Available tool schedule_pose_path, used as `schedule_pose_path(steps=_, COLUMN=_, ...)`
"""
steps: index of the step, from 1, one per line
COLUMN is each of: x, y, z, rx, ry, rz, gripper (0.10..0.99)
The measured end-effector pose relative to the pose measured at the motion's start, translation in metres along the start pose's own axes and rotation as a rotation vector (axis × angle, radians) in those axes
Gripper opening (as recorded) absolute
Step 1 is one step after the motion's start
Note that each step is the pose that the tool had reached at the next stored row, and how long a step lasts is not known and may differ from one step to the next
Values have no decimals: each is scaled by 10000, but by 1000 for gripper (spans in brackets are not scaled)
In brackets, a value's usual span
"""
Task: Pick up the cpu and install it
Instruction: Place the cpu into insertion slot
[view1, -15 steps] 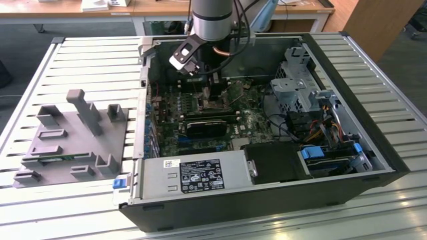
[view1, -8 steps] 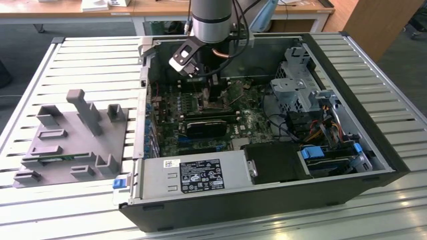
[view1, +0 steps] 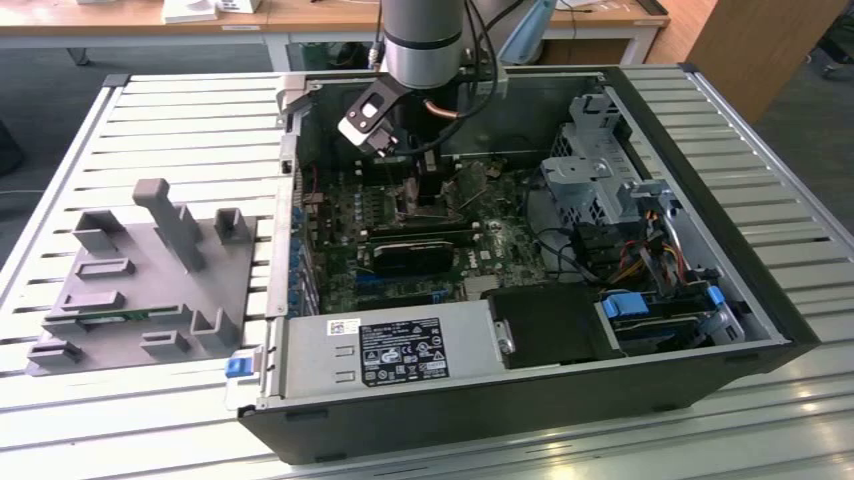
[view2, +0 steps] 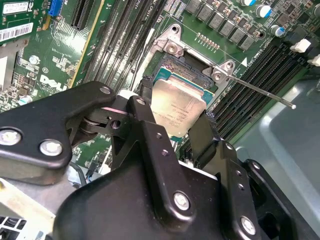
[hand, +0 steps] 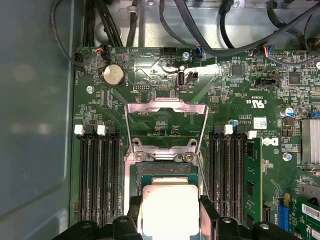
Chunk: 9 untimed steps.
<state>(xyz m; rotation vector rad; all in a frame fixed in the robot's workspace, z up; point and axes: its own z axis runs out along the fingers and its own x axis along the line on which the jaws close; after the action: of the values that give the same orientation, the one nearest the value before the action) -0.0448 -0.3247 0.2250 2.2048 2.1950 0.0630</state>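
Grip on the cpu (view2: 180, 102) above the open socket (view2: 181, 64)

An open computer case (view1: 534, 410) lies on its side on a slatted metal table (view1: 747, 120), and the arm (view1: 420, 40) reaches down into it from above, with the tool (view1: 431, 188) low over the green motherboard (view1: 400, 270).

In both wrist views the tool (view2: 175, 112) is clamped on the cpu, with one black finger (hand: 132, 215) against each of two opposite edges. The silvery metal top of the chip faces up between them and its thin green border shows along the free edge. In the second wrist view the cpu looks slightly tilted against the socket frame. I cannot tell whether it already touches the socket or hangs just over it.

In the first wrist view the metal load plate (hand: 166, 120) stands swung up and back from the socket, and rows of black memory slots (hand: 97, 180) run on both sides. In the second wrist view the thin retention lever (view2: 260, 90) sticks out free beside the socket.

At the exterior view's left, right beside the case, a grey plastic fixture (view1: 147, 280) with upright blocks stands on the table
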Motion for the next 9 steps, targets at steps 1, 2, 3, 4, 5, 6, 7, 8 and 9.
schedule_pose_path(steps=1, x=0, y=0, z=3, rx=0, ry=0, rz=0, gripper=541)
schedule_pose_path(steps=2, x=0, y=0, z=6, rx=0, ry=0, rz=0, gripper=541)
schedule_pose_path(steps=3, x=0, y=0, z=9, rx=0, ry=0, rz=0, gripper=541)
schedule_pose_path(steps=4, x=0, y=0, z=13, rx=0, ry=0, rz=0, gripper=541)
schedule_pose_path(steps=5, x=0, y=-1, z=16, rx=0, ry=0, rz=0, gripper=541)
schedule_pose_path(steps=6, x=0, y=-1, z=19, rx=0, ry=-1, rz=0, gripper=541)
schedule_pose_path(steps=7, x=0, y=-1, z=23, rx=0, ry=-1, rz=0, gripper=541)
schedule_pose_path(steps=8, x=0, y=-1, z=26, rx=-1, ry=-1, rz=0, gripper=541)
schedule_pose_path(steps=9, x=0, y=-2, z=29, rx=-1, ry=-1, rz=0, gripper=541)
